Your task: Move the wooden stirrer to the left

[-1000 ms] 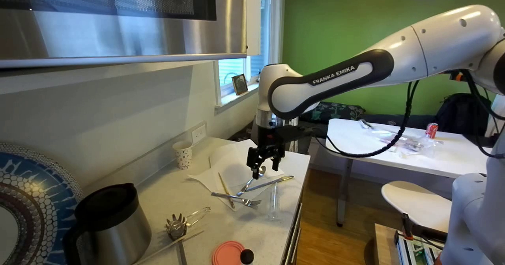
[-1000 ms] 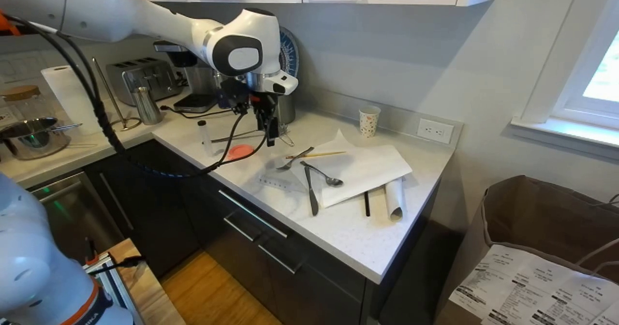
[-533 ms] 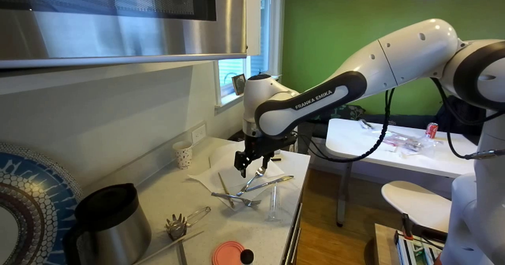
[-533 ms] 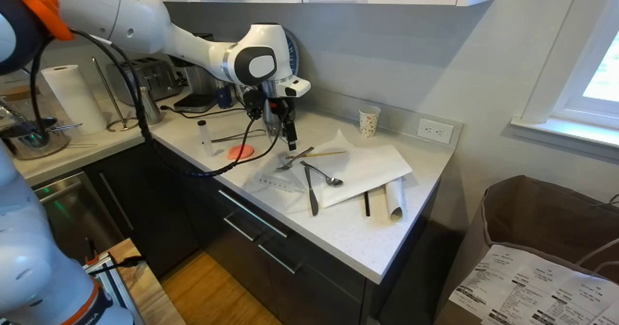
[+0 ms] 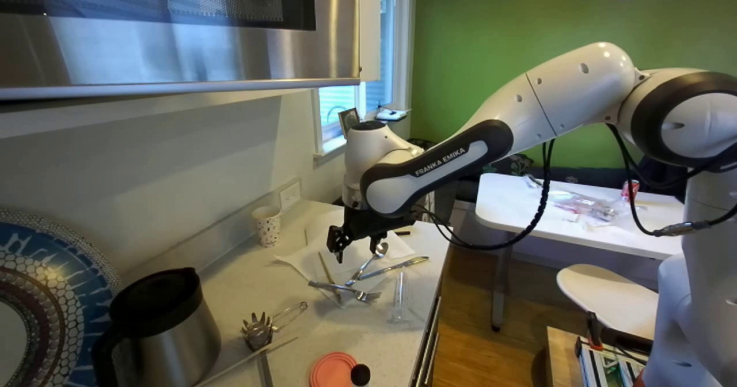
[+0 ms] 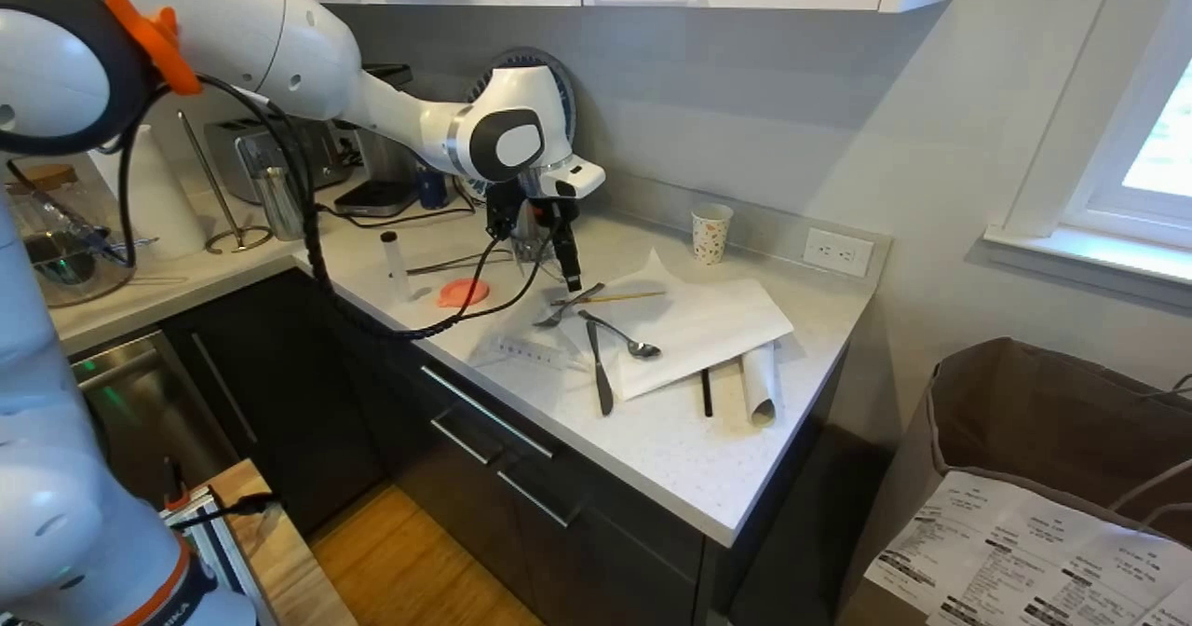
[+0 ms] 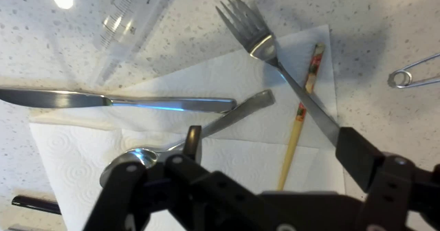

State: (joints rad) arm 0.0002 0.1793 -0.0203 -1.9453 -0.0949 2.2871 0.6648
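The wooden stirrer, a thin yellowish stick with a red patterned end (image 7: 292, 145), lies on white paper towel on the counter. It also shows in both exterior views (image 5: 326, 267) (image 6: 631, 296). A fork (image 7: 263, 47) lies across it near the patterned end. My gripper (image 7: 268, 143) is open and empty, above the utensils. In the wrist view the stirrer lies between the two fingers, its lower end hidden behind the gripper body. The right finger covers the fork's handle end. The gripper also shows in both exterior views (image 5: 358, 252) (image 6: 571, 277).
A spoon (image 7: 237, 116), a knife (image 7: 172, 103) and a clear graduated syringe (image 7: 127, 21) lie beside the fork. A paper cup (image 5: 266, 226) stands by the wall. A steel kettle (image 5: 178, 335), a claw-ended utensil (image 5: 257, 332), another thin wooden stick (image 5: 247, 363) and a pink lid (image 5: 331, 370) are further along.
The arm has swung over the utensils and come lower. The gripper has moved left in an exterior view and right in an exterior view. The objects on the counter have not moved.
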